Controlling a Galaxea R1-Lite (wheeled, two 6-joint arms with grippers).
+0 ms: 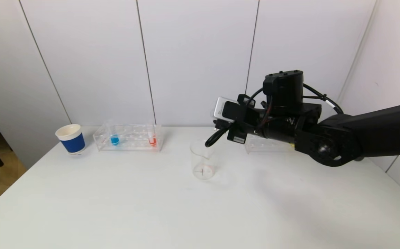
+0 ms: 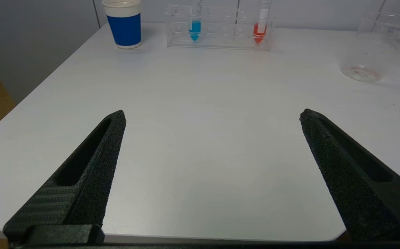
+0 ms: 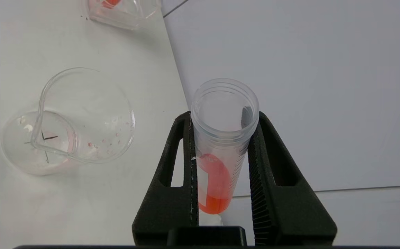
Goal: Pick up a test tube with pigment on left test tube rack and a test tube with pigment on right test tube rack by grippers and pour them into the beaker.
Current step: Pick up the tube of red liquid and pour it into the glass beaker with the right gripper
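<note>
Right gripper (image 3: 222,152) clamped on red-pigment test tube (image 3: 220,145) | tilted beside beaker (image 3: 72,121) | left gripper (image 2: 212,117) wide, empty

Blue cup (image 1: 71,139), blue and orange-red pigments, black pincer (image 3: 222,173).

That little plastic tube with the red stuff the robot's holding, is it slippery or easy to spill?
Probably slippery: the test tube is smooth clear plastic, though the right gripper has ribbed fingers pinching it. Likely light, since little red pigment remains. It could spill: its mouth is uncapped.
</note>
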